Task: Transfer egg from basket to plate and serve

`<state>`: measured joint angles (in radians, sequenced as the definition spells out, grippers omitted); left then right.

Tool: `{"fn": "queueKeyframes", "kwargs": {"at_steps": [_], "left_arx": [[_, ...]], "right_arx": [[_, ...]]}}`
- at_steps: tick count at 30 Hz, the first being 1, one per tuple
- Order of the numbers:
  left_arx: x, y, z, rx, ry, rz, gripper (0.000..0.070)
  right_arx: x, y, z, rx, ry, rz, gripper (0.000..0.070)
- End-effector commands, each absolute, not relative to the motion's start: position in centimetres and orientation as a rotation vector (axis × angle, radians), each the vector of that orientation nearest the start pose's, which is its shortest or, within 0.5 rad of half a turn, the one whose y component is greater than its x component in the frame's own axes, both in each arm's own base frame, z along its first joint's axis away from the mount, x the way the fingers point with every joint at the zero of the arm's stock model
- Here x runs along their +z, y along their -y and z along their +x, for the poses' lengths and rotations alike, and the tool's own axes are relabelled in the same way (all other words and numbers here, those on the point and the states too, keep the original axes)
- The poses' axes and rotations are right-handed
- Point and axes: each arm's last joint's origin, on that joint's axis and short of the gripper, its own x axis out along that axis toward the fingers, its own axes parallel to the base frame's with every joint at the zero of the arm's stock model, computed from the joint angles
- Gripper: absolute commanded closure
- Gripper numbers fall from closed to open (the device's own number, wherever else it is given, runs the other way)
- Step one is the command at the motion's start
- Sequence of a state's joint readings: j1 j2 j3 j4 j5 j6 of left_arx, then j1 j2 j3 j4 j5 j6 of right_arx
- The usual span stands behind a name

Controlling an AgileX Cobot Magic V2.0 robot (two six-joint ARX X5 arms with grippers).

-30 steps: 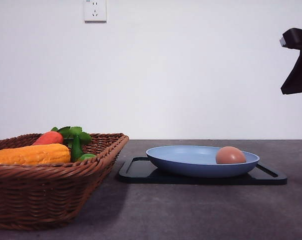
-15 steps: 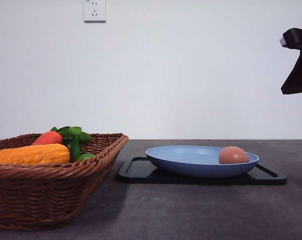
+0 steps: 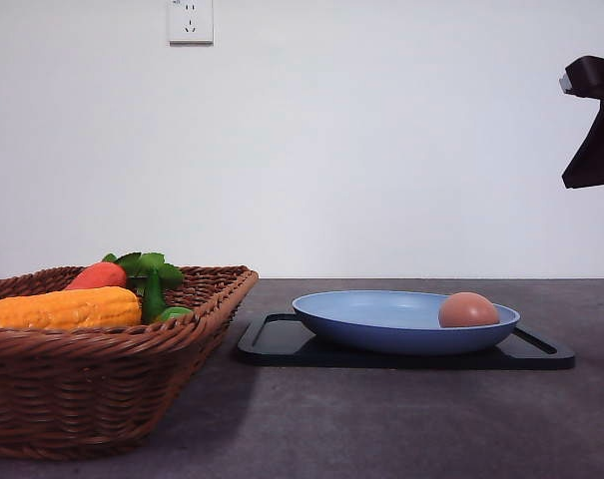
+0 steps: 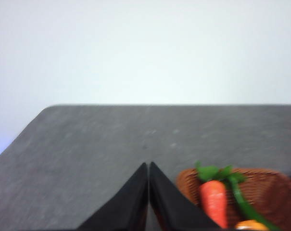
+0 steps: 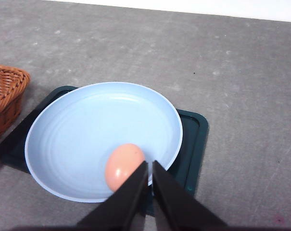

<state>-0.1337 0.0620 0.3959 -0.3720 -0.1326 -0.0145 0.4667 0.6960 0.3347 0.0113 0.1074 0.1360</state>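
The brown-pink egg (image 3: 468,309) lies inside the light blue plate (image 3: 381,321), near its right rim. From the right wrist view, the egg (image 5: 123,166) rests on the plate (image 5: 78,139) just beyond my right gripper (image 5: 149,164), which hovers above it, shut and holding nothing. The wicker basket (image 3: 102,384) stands at the left. My left gripper (image 4: 148,165) is shut and empty above the table beside the basket (image 4: 265,192).
The plate sits on a flat black tray (image 3: 272,344). An orange corn cob (image 3: 62,307), a red carrot (image 3: 97,275) and green leaves (image 3: 147,267) lie in the basket. Part of my right arm (image 3: 593,120) hangs high at the right edge.
The egg has rolled slightly to the right inside the plate. My right arm has not visibly moved.
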Motion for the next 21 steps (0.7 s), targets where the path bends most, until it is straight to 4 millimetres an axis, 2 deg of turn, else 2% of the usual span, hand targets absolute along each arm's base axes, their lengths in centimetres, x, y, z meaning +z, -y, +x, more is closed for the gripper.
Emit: {"fn": "queueKeyframes", "kwargs": {"at_steps": [1, 10, 21], "left_arx": [[24.6, 0.4, 6.9, 0.02, -0.023, 0.005, 0.07], [18.1, 0.3, 9.2, 0.064, -0.149, -0.033, 0.07], [15.4, 0.3, 9.3, 0.065, -0.198, -0.031, 0.07]], "right_arx": [[21.1, -7.0, 14.3, 0.336, -0.352, 0.046, 0.07], [21.1, -7.0, 14.3, 0.336, -0.352, 0.046, 0.07], [21.1, -7.0, 14.3, 0.336, -0.351, 0.046, 0.07]]}}
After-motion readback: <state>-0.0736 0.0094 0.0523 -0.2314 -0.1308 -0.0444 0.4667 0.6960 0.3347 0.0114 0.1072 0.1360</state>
